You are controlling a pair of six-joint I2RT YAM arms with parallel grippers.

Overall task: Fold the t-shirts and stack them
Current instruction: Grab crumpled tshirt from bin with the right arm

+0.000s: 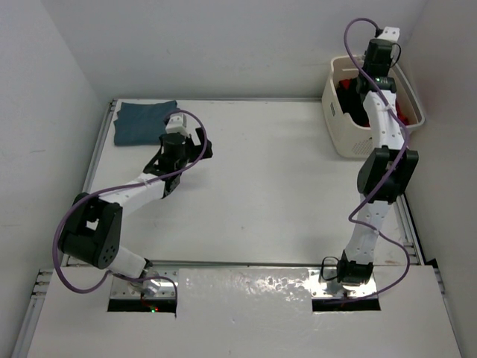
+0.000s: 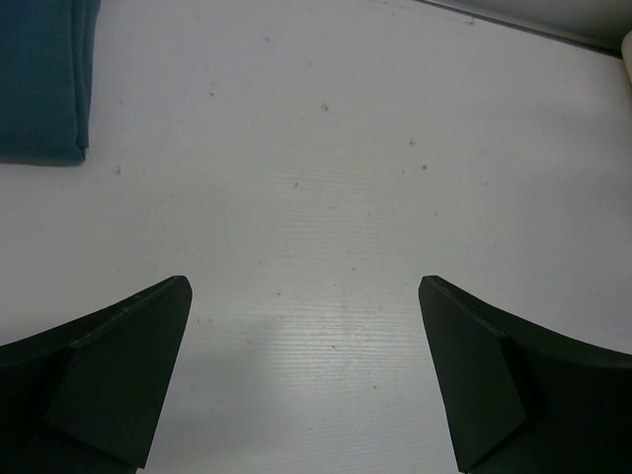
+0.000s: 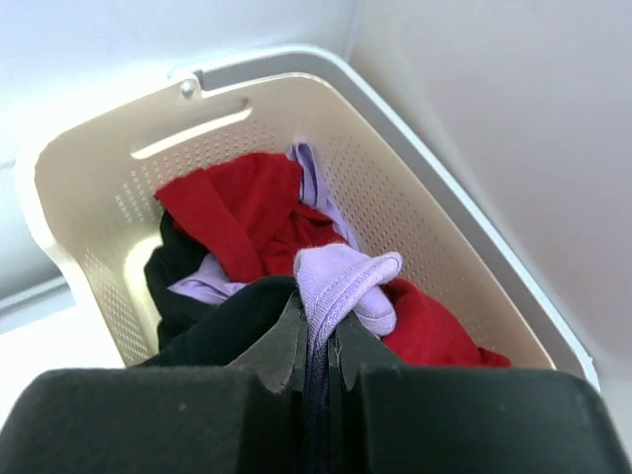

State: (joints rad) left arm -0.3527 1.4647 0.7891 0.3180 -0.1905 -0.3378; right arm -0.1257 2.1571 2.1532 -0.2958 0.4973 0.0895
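The lavender t-shirt [image 3: 346, 272] is clamped by the right gripper [image 3: 318, 321] in the two-o'clock basket [image 3: 99, 197]; the left gripper [image 2: 306, 375] is held wide, empty.

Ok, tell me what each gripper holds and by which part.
Right gripper pinches a bunched fold of the lavender shirt over the basket; left gripper open, holding nothing.

Left arm [image 1: 138, 186] bent, left fingers [image 2: 109, 365] spread wide, right arm [image 1: 384, 127] extended, right fingers [image 3: 281, 341] pinched together
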